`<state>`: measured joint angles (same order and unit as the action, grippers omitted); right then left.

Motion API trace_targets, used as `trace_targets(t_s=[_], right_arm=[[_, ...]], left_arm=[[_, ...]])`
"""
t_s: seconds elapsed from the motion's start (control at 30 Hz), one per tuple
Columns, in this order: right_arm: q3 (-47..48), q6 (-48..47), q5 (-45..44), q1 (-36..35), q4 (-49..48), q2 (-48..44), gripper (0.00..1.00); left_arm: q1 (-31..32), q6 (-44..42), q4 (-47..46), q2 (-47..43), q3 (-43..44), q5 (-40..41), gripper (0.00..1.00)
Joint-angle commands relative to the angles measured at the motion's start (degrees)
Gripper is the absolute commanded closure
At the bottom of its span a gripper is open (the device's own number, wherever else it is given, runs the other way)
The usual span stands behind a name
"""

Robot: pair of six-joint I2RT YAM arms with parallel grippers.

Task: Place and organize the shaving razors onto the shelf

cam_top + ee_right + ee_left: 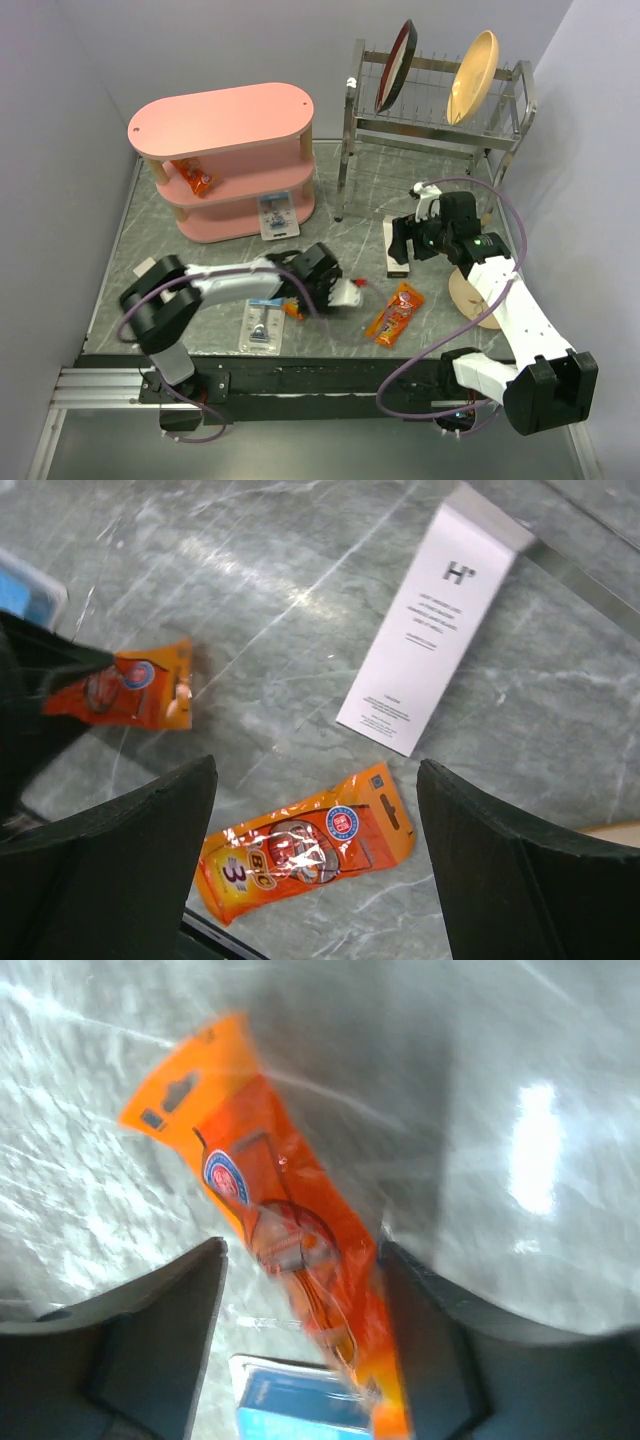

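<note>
Razor pack (262,325) just beside left tool (300,1250), jaws apart astride orange packet (250,1180).

The top camera looks down from high above the near edge of the table (360,200) at everything, and both wrist cameras look down too, the left very close, the right higher, sharing one orange packet (290,1240) (130,690).

The orange packet (290,1230) is blurred, the razor pack (295,1405) cut off below.
</note>
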<state>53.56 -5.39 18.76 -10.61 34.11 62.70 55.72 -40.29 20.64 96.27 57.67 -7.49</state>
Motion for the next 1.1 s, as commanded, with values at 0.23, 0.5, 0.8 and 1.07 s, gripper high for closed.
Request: trace_targets(t_s=[0.23,0.5,0.8,1.07], right_arm=[[5.1,-27.7,20.3,-7.7,12.0,9.5,0.12],[22.1,-46.1,18.6,-21.5,23.6,28.1,0.13],[23.2,-58.3,11.0,-30.8,23.0,38.7,0.14],[23.2,-54.7,9.6,-33.9,16.3,43.4,0.14]], left_arm=[[-2.3,-3.7,-8.4,-23.6,-5.5,-4.5,0.10],[-11.6,31.4,-1.9,-39.3,-1.9,2.0,0.09],[-28.3,44.3,3.6,-45.3,-0.5,-1.7,0.11],[-39.4,46.9,4.8,-49.0,-2.2,-4.7,0.09]])
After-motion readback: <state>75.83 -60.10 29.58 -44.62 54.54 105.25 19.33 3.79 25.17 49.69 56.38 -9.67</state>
